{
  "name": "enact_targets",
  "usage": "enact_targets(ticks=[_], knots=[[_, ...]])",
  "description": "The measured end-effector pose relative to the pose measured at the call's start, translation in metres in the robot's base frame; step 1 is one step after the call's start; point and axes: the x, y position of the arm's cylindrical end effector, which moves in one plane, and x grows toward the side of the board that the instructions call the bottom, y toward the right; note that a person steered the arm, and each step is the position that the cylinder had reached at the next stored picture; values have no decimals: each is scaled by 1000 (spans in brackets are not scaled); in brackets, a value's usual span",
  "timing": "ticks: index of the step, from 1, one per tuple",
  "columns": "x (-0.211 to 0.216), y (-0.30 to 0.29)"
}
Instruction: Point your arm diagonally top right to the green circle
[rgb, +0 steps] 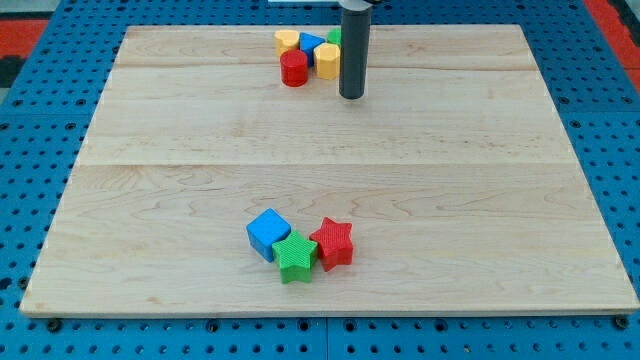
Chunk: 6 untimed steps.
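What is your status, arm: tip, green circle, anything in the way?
My tip down on board, just right of top cluster. Green circle mostly hidden behind rod, touching yellow block. Nothing between tip and cluster.

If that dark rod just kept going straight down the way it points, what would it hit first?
Just the wooden board: my tip already seems to rest on it, right of the yellow block and red cylinder, touching neither, though depth is unclear.

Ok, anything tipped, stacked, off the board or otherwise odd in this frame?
Nothing stands out. Two tidy clusters: red cylinder and neighbours at the view's top, blue cube, green star, red star near the bottom. My tip rests just right of the top cluster.
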Motion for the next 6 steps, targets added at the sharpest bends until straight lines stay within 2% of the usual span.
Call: enact_targets(ticks=[3, 4, 5, 6], knots=[[1, 0], [-14, 70], [-68, 118], [-104, 116]])
